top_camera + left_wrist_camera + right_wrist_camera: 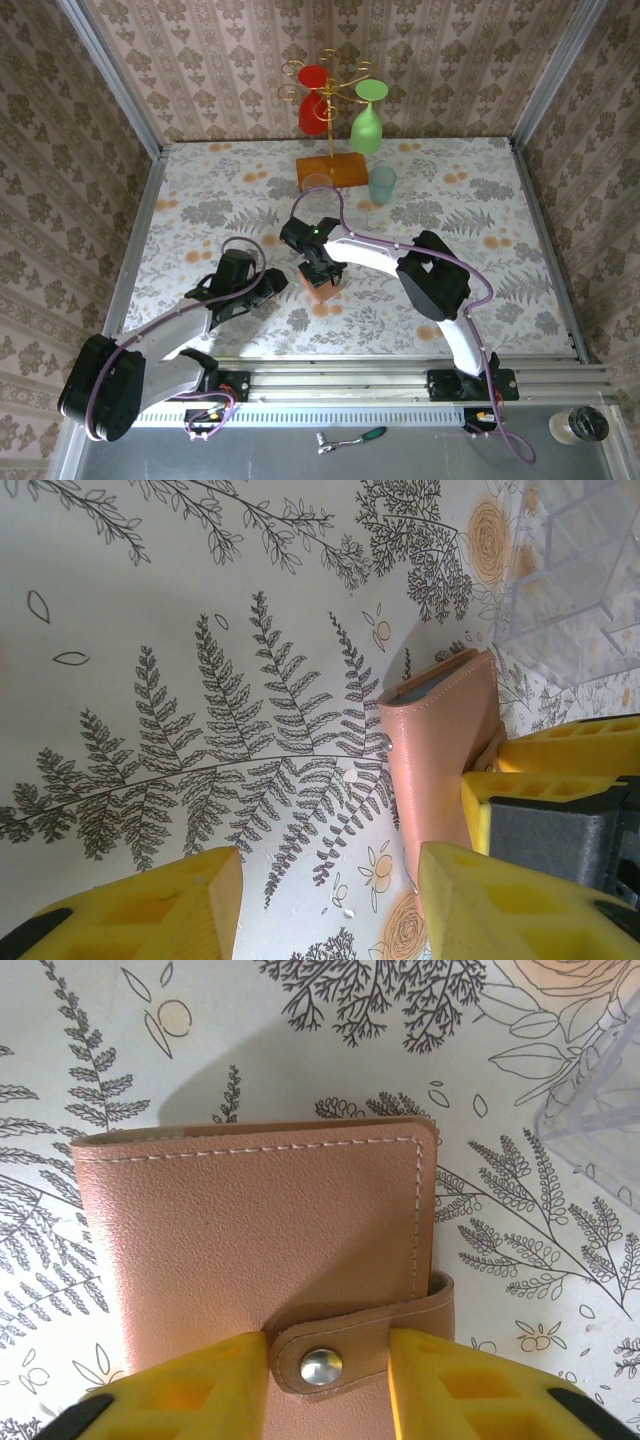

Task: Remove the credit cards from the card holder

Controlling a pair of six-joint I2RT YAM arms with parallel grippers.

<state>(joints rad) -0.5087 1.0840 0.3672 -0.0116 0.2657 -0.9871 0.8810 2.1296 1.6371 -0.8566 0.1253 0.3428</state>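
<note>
Fern-and-flower print surface (200, 200), patterned wallpaper walls (100, 150) on three sides.

Right fingers (200, 1390): closed in on the card holder (250, 1230), one finger each side of the snap strap (380, 1325), both touching it. The stud (321, 1366) sits right between the tips. The holder is shut and the strap is snapped down.

Holder orientation, right wrist view: broad salmon face is toward the camera, and the stitched edge points away from the fingers. The strap wraps round the edge on the right of the fingers. The near end is under the fingers, so full length can't be read there. There's a shadow on the surface past the far edge.

Left fingers (170, 900): spread wide, nothing between them but bare surface. The holder is just beside the right-hand one, seen edge-on. Its long axis runs away from those fingers, and the end showing the blue-grey lining points outward. Can't tell if that finger touches it.

Top view: the left fingers are just left of the holder, near it.

Further out, past the right fingers: clear plastic box (600, 1090), near the holder but apart from it. Beyond that are a clear cup (382, 183) and an orange rack base (333, 168), with a red glass (314, 95) and a green glass (367, 125) hanging upside down.
</note>
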